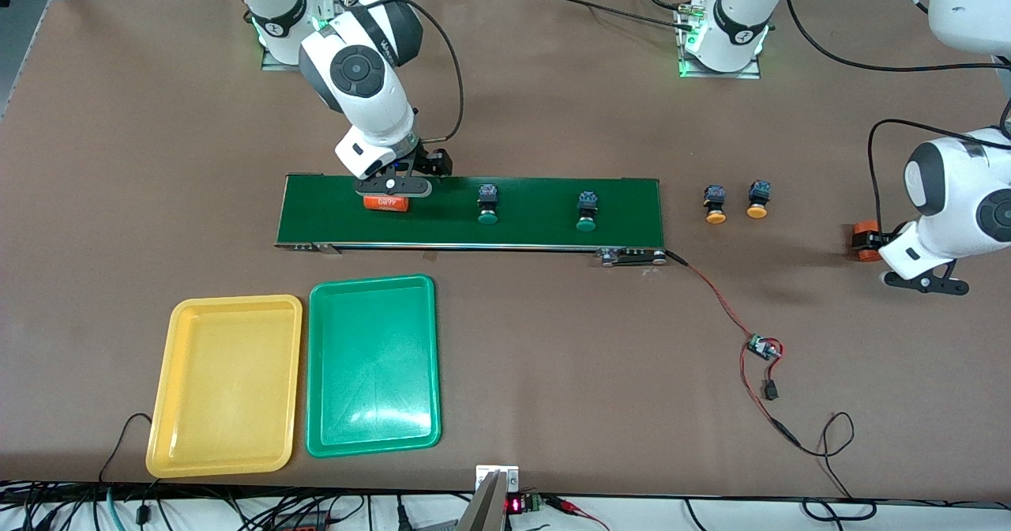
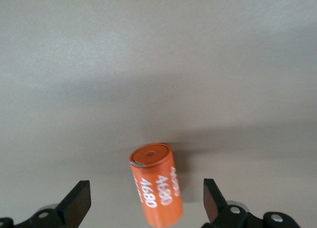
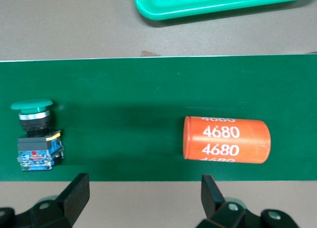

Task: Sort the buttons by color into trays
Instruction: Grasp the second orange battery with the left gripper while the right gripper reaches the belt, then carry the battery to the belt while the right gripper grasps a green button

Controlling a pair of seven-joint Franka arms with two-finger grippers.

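Right gripper (image 1: 392, 186) hovers over the belt (image 1: 537, 211) at the right arm's end, fingers (image 3: 212, 192) spread wide, holding nothing; an orange cylinder (image 1: 386, 202) with white numerals lies on its side on the belt under it. Left gripper (image 1: 926, 281) hangs low over the table (image 1: 553, 120) well off the belt toward the left arm's end, jaws fully apart and empty, a second orange cylinder (image 2: 157, 185) lying between its fingers (image 2: 213, 198) on bare table.

Belt is long, flat, dark green, matte. Two green buttons (image 1: 488, 203) (image 1: 587, 210) sit on it, dark bodies, round caps. Two orange-yellow buttons (image 1: 715, 204) (image 1: 758, 199) stand on the table just off the belt's end, toward the left arm. Trays lie side by side, nearer the front camera than the belt: green tray (image 1: 371, 294), glossy plastic, rounded corners, raised rim; yellow tray (image 1: 229, 310) beside it, same shape. Both hold nothing.

Table is brown, matte, fine-grained. Red-black wire (image 1: 715, 294) runs from the belt's end to a small circuit board (image 1: 763, 348).
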